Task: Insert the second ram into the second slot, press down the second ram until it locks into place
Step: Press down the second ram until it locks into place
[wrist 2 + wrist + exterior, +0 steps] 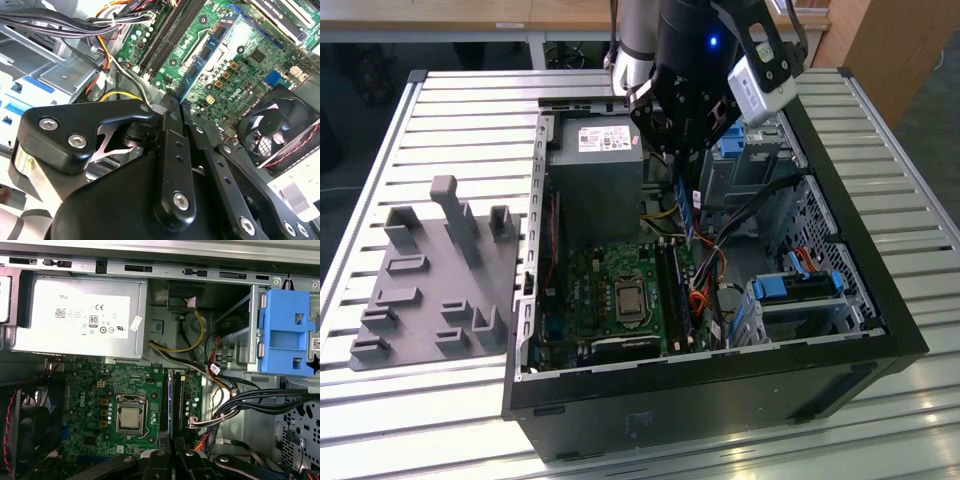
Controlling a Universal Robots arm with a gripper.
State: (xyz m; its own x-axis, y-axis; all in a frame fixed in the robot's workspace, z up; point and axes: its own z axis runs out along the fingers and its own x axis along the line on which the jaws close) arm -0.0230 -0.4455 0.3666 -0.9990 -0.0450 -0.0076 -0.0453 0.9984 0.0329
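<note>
The second ram, a thin blue stick, is held level inside the open computer case, above the motherboard. My gripper is shut on its upper edge. In the second wrist view the black fingers clamp the ram, which stretches away over the green board. In the first wrist view the gripper holds the ram edge-on, lined up along the long black memory slots beside the processor socket. The stick's lower edge is still above the slots.
A grey power supply sits behind the board. Black and orange cables run close to the slots on the exterior view's right, near a blue drive cage. A fan borders the board. A grey fixture block lies outside the case.
</note>
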